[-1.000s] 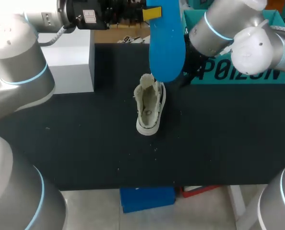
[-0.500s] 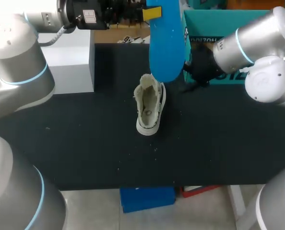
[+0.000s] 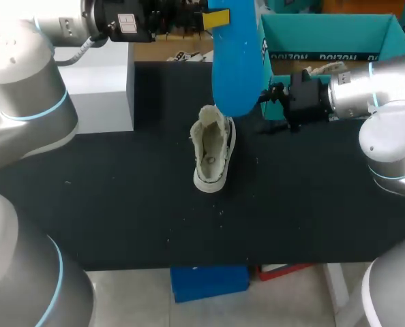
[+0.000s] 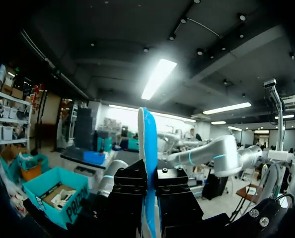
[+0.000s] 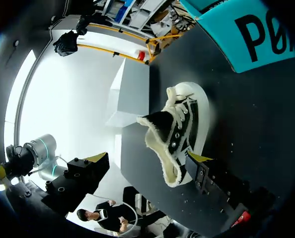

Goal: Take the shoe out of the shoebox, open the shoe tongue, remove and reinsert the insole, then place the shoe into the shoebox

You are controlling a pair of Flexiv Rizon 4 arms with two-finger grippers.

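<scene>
A black high-top shoe (image 3: 213,153) with cream lining stands on the black table (image 3: 121,204), its tongue pulled open; it shows again in the right wrist view (image 5: 180,129). High above it hangs a blue insole (image 3: 236,61), with my left gripper (image 3: 213,17) shut on its top end. In the left wrist view the insole (image 4: 147,148) stands edge-on between the black fingers (image 4: 132,193). My right gripper (image 3: 267,102) is open and holds nothing, right of the shoe and in front of the teal shoebox (image 3: 325,34). Its yellow fingertips (image 5: 199,157) point towards the shoe, apart from it.
A white box (image 3: 100,85) stands at the back left of the table, also seen beyond the shoe as a white box (image 5: 132,94). The teal shoebox (image 5: 257,34) is open, with crumpled paper (image 3: 318,68) inside. Small crumbs dot the mat near the shoe.
My right arm has swung round towards the front, its fingers hardly moving, uncovering the shoebox. The left arm, the insole and the shoe have not moved.
</scene>
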